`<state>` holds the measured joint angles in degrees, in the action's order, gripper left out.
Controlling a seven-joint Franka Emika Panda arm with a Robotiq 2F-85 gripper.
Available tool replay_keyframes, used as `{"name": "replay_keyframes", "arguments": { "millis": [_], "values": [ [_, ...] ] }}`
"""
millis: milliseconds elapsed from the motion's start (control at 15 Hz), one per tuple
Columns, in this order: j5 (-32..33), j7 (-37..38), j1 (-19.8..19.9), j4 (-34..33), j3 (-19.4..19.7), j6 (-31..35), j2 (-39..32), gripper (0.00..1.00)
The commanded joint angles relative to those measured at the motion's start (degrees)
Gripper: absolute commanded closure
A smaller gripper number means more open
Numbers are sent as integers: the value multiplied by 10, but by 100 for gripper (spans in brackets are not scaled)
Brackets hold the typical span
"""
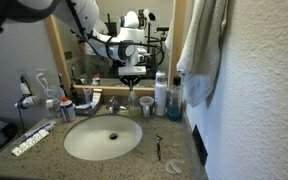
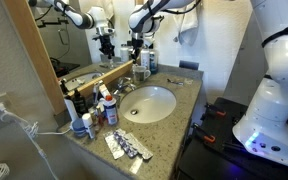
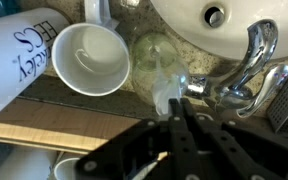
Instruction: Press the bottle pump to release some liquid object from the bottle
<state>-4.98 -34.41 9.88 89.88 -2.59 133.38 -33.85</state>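
- Where the speckled stone countertop [image 1: 179, 160] meets the wood-framed mirror, the small slim pump-topped bottle with a pale greenish-clear body [image 1: 132, 99] stands upright behind the oval white sink basin [image 1: 103, 138], just above centre of the frame.
- In the wrist view the bottle [image 3: 152, 55] is seen from above at centre frame, its thin pale bottle pump [image 3: 167, 97] pointing toward the lower edge.
- The black two-fingered gripper [image 3: 178, 112] comes in from the bottom of the wrist view with its fingers pressed together, nothing between them; the tips lie right over the pump head, though actual contact cannot be confirmed.
- In an exterior view the gripper [image 1: 132, 78] hangs straight down directly above the bottle, at the end of the white robot arm [image 1: 109, 42].
- The curved chrome faucet [image 3: 249, 60] sits just right of the bottle in the wrist view.
- A round pale cup with an open top [image 3: 89, 58] stands just left of the bottle.
- Beyond the cup, at the upper left, lies the view of a taller white bottle with blue lettering [image 3: 24, 50].
- A pale grey towel [image 1: 199, 50] hangs at the upper right of an exterior view.
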Motion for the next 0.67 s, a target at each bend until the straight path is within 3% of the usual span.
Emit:
{"name": "replay_keyframes", "arguments": {
  "millis": [0,600],
  "values": [
    [2,12,-2,59,-9,25,-1,93],
    [5,17,-3,85,-7,31,19,93]
  ]
}}
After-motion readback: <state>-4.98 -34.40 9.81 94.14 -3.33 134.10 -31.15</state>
